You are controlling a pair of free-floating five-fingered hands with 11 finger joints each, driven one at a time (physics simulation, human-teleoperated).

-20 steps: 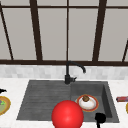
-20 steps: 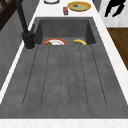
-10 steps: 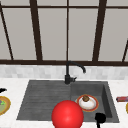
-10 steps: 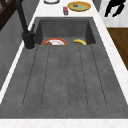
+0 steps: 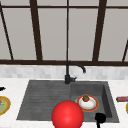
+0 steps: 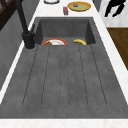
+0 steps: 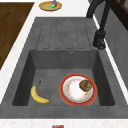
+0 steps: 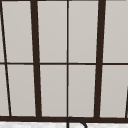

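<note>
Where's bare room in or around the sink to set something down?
The grooved draining board, between the faucet and the front counter edge, is bare. The basin is partly filled: a banana and a red-rimmed plate with a muffin cover some of its floor; the side by the draining board is free.

A window (image 8: 67,60) with pale grey panes takes up the upper view. Two thick dark upright bars (image 8: 35,60) stand left and right of a thin central one, and a thin crossbar (image 8: 67,64) runs across at mid height. A dark sill (image 8: 37,119) lies along the bottom, a strip of light wall below it. The curved top of a black tap (image 8: 75,121) rises at the bottom centre
</note>
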